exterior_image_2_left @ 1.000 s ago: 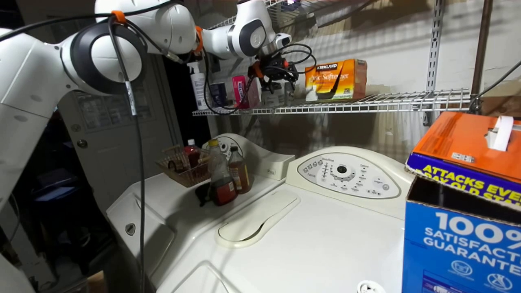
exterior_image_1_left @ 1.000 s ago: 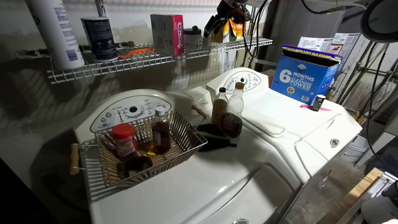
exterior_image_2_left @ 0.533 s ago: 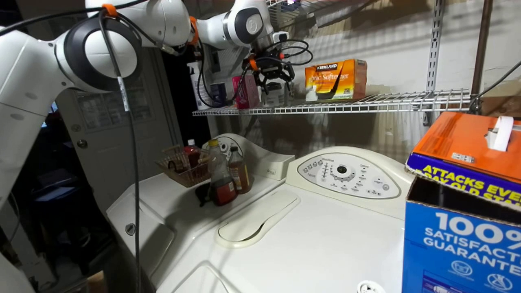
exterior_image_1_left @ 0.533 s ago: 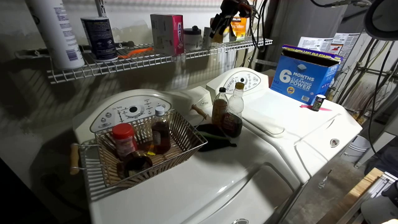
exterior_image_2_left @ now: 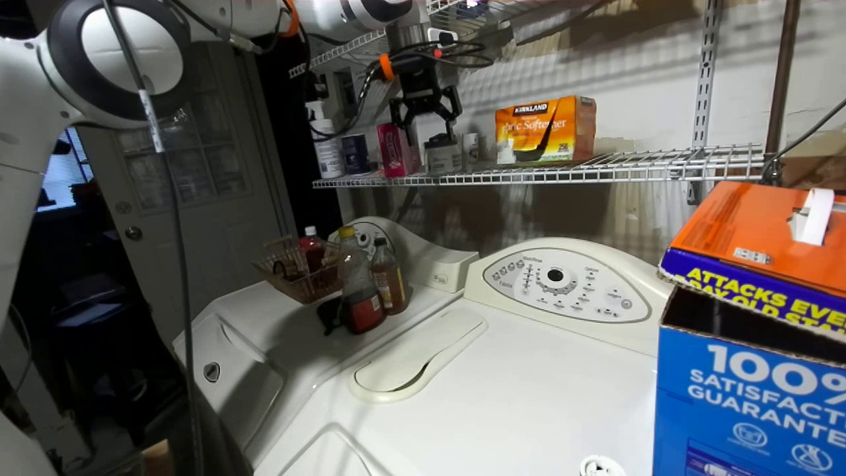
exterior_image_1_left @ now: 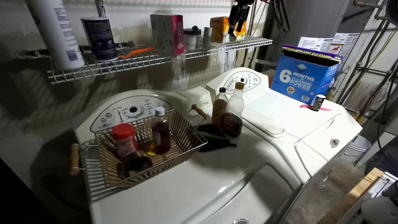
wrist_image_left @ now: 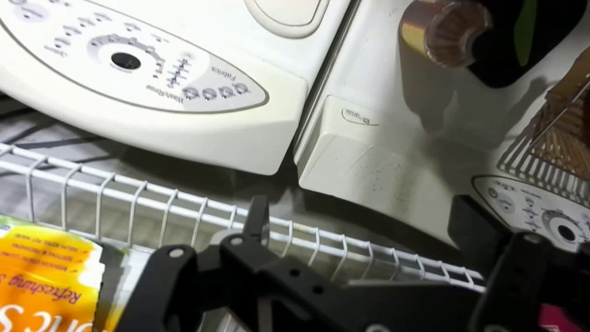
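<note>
My gripper (exterior_image_1_left: 235,30) is open and empty, pointing down in front of the wire shelf (exterior_image_1_left: 253,45). It also shows in an exterior view (exterior_image_2_left: 429,132), where it overlaps a jar with a dark lid (exterior_image_2_left: 441,157) and is near a pink box (exterior_image_2_left: 396,151). An orange fabric softener box (exterior_image_2_left: 552,129) stands on the shelf to the right. In the wrist view the fingers (wrist_image_left: 362,212) are wide apart, with the shelf's front edge (wrist_image_left: 184,207) seen between and below them. Nothing lies between the fingertips. The softener box (wrist_image_left: 37,281) is at lower left there.
Below are two white machines (exterior_image_2_left: 529,370). A wire basket (exterior_image_1_left: 199,143) holds a red-lidded jar (exterior_image_1_left: 123,137) and a bottle (exterior_image_1_left: 160,132). Two bottles (exterior_image_1_left: 219,107) (exterior_image_1_left: 233,123) stand beside it. A large blue box (exterior_image_1_left: 304,76) and a small dark can (exterior_image_1_left: 318,102) are farther along.
The gripper has swung from a slant to pointing straight down. It has moved right in one exterior view and slightly left in another, uncovering the jar and a small cylinder. It stays open.
</note>
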